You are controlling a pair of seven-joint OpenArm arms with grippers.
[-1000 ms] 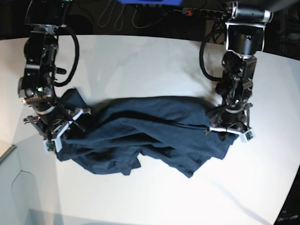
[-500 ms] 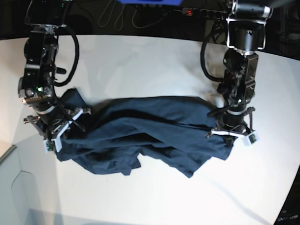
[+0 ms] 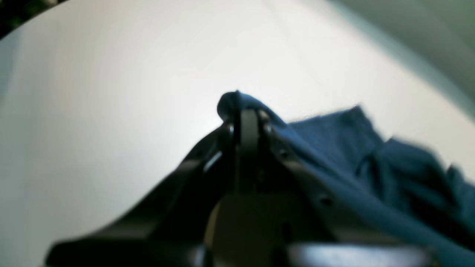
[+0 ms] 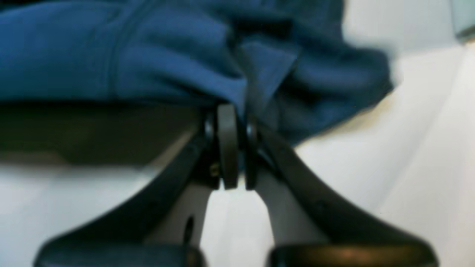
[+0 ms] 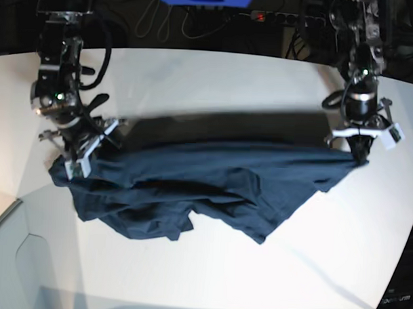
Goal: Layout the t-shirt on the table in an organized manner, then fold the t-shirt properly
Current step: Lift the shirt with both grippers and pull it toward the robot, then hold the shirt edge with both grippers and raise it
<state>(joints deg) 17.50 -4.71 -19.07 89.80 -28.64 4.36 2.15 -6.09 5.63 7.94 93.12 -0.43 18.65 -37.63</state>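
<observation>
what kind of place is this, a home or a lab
Most likely a robotics lab or test bench: two robot arms, the left gripper and right gripper, hold a t-shirt over a bare white table, with cables and a power strip behind.

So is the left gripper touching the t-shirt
Touching. The left wrist view shows the left gripper shut, with a fold of the navy t-shirt pinched at its tips.

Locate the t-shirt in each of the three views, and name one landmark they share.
Base: the t-shirt stretches across the middle between both arms.
Left wrist: lower right, running from the left gripper.
Right wrist: across the top, above the right gripper.
Shared landmark: the white table.
</observation>
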